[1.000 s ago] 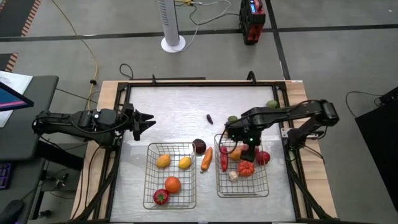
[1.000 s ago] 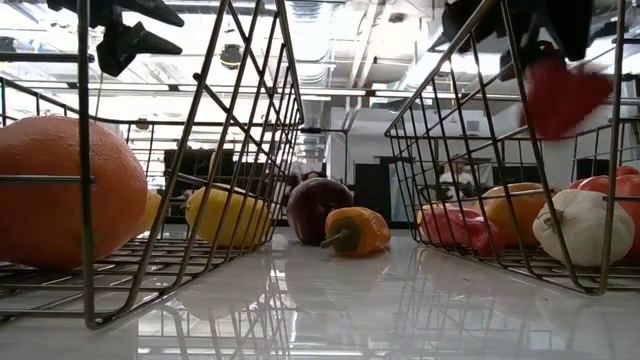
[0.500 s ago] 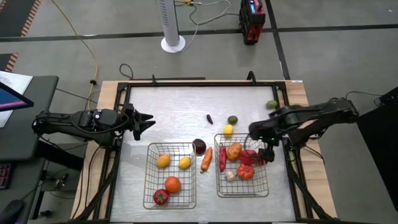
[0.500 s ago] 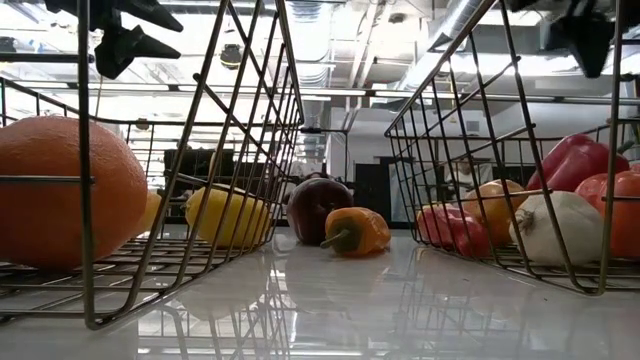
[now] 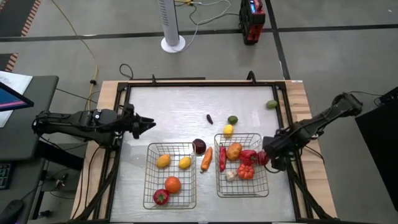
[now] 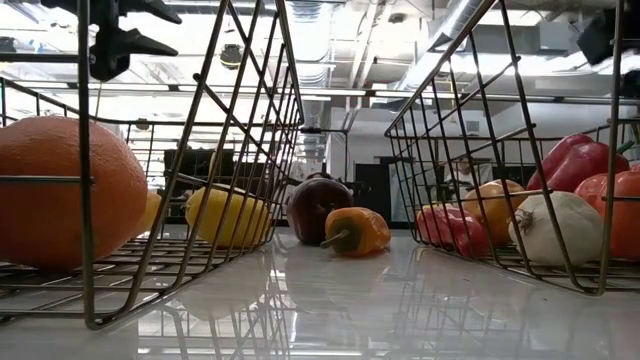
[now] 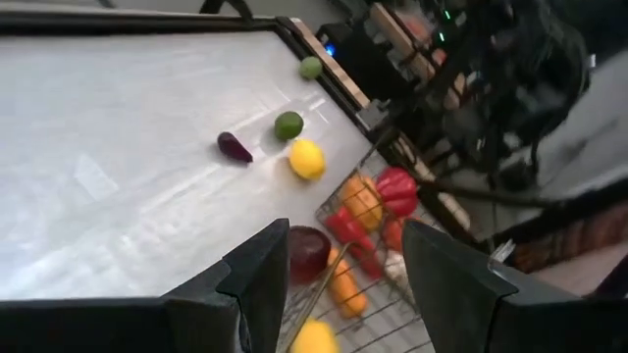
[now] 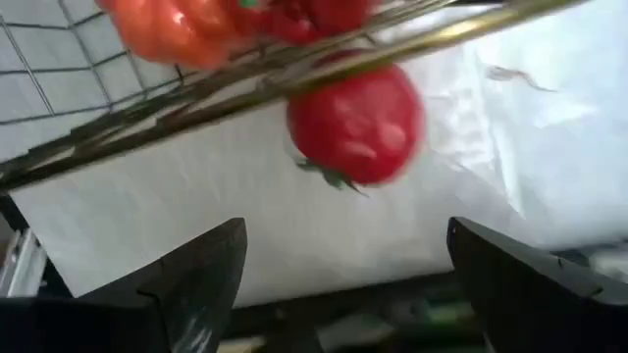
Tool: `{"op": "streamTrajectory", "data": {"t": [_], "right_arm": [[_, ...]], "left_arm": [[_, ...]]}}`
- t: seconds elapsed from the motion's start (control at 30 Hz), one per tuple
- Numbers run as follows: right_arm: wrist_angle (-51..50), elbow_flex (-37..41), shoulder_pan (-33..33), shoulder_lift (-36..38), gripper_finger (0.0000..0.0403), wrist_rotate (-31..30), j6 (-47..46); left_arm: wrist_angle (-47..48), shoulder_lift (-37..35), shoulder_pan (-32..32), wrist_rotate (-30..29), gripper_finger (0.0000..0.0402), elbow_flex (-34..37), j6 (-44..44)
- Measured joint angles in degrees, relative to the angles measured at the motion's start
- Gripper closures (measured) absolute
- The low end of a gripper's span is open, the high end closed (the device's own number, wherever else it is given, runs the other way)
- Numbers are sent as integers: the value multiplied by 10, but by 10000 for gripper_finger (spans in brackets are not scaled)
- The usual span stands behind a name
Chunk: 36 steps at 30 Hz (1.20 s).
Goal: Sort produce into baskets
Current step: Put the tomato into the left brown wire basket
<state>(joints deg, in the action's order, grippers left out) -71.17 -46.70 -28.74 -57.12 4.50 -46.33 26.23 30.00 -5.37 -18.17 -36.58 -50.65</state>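
The right gripper [image 5: 272,155] hangs at the right-hand basket's [image 5: 242,188] outer edge with its fingers spread wide and nothing between them; in its wrist view a red tomato [image 8: 355,123] lies just past the basket's wire rim. The left gripper [image 5: 148,124] waits over the table's left side, well apart from the produce, jaws partly open and empty.

The right-hand basket holds a red pepper [image 5: 248,157], an orange piece [image 5: 234,151], a red chili [image 5: 222,159], a white garlic [image 5: 231,176] and more red pieces. The left-hand basket [image 5: 169,199] carries two yellow pieces [image 5: 185,163], an orange [image 5: 172,184] and a red fruit [image 5: 161,197].

Between the baskets lie an orange pepper and a dark red round [image 5: 199,146], close together. Behind them, on open table, sit a lemon [image 5: 228,130], a lime [image 5: 232,119] and a small dark purple piece [image 5: 210,118]; a green fruit [image 5: 272,104] rests near the far right border.

The table [image 5: 174,106] is pale and glossy, framed by a dark rail, with much bare room at the back. Beyond it a white fan stand [image 5: 172,25] and cables sit on grey floor.
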Motion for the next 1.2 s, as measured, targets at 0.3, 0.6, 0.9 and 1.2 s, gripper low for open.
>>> {"op": "streamTrajectory", "data": {"t": [0.3, 0.6, 0.9, 1.2], "right_arm": [[105, 108, -52, 50, 27, -86, 1], [184, 171, -79, 99, 27, -135, 31], [250, 216, -84, 99, 27, -149, 43], [268, 215, -74, 78, 69, -154, 19]], "left_arm": [[-4, 0, 0, -50, 219, 0, -98], [-1, 0, 0, -67, 219, 0, -103], [0, 0, 0, -97, 219, 0, -148], [0, 0, 0, -95, 219, 0, -156]]}}
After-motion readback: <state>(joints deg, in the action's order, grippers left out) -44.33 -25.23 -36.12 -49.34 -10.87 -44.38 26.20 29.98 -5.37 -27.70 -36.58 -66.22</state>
